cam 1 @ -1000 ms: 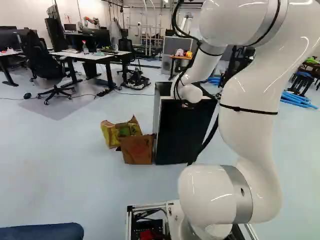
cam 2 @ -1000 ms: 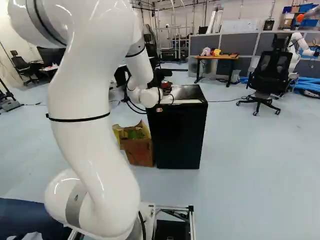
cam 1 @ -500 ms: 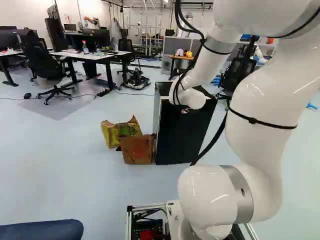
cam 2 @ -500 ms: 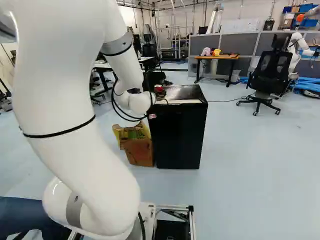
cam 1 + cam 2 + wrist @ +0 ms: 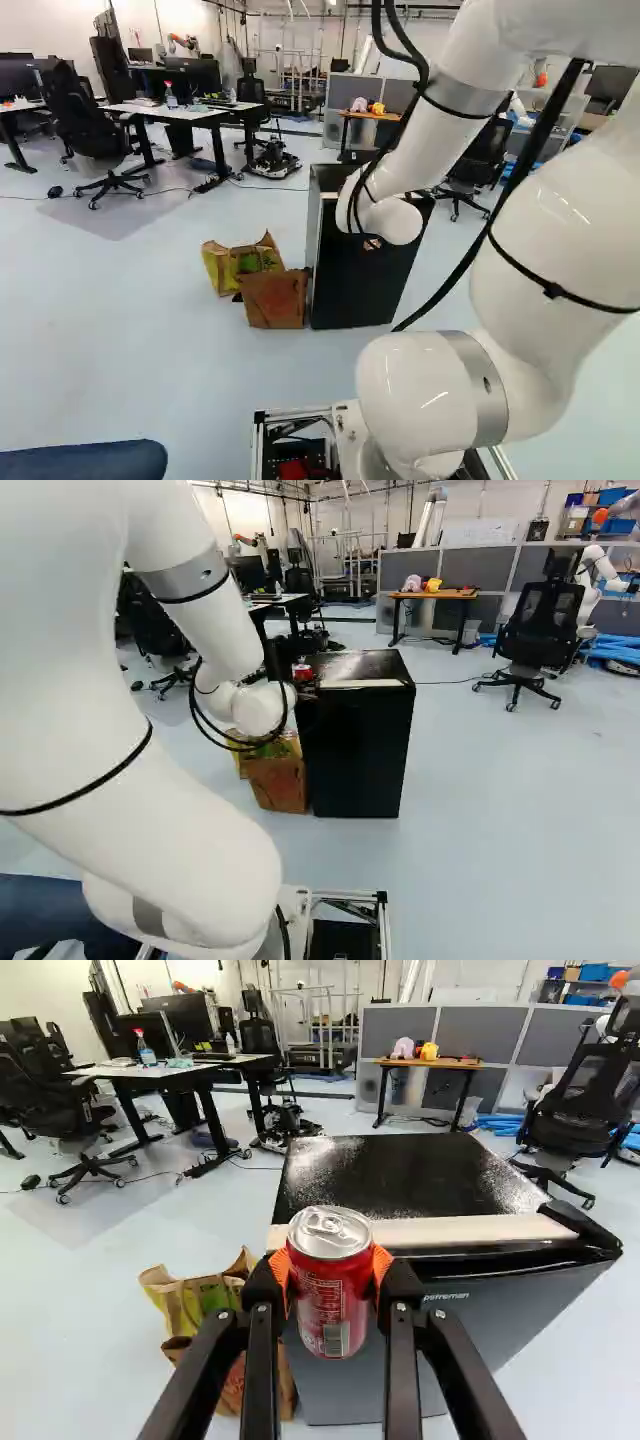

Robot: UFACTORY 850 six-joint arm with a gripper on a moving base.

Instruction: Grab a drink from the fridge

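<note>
The black gripper with two fingers and orange pads (image 5: 303,680) is closed around a red metal drink can with a silver top (image 5: 330,1295), which is pinched from both sides and held upright, its lid uncovered. In the wrist view, the can is seen against the pale strip and grey front of a black box-shaped fridge with a glossy top (image 5: 400,1175). In the right base view, it is shown at the left edge of the fridge's top.

The gripper is carried by the white jointed arm (image 5: 430,140), along which black cables are looped. Beside the fridge, a yellow bag (image 5: 222,268) and a brown paper bag (image 5: 275,300) are stood on the pale blue floor (image 5: 120,350).

Beyond the fridge, small pink and yellow objects are held on a wooden-topped bench (image 5: 455,595), behind which grey partition panels (image 5: 490,565) are set. At the right of the right base view, a black office chair (image 5: 540,620), blue hoses (image 5: 615,650) and another robot, white and jointed (image 5: 598,562), can be seen.
</note>
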